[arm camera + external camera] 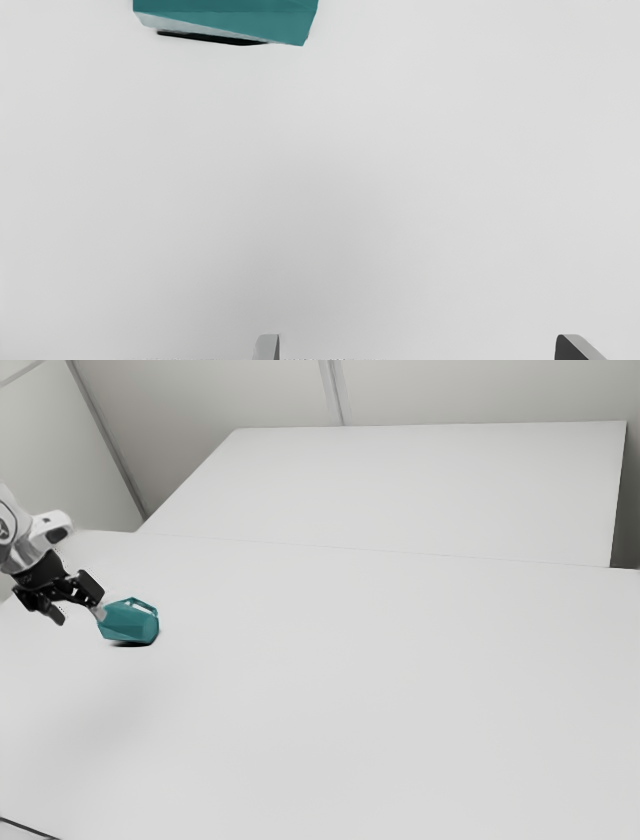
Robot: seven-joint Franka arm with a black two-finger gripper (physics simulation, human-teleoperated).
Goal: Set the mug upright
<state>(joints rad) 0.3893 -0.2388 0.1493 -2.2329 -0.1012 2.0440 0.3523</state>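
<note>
Mug (250, 20) partly outside wrist view.

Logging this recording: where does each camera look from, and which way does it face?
Exterior view: stands at the arm's side, looking across the smooth white table; the white-and-black arm comes in from the view's left, its black two-finger gripper beside the faceted teal mug, which lies tipped over.
Wrist view: rides on the arm's hand, looking down past the gripper at the table; its two fingertips stand apart at the bottom edge.
Shared: the mug, partly cut off in the wrist view, the table and the fingers.
</note>
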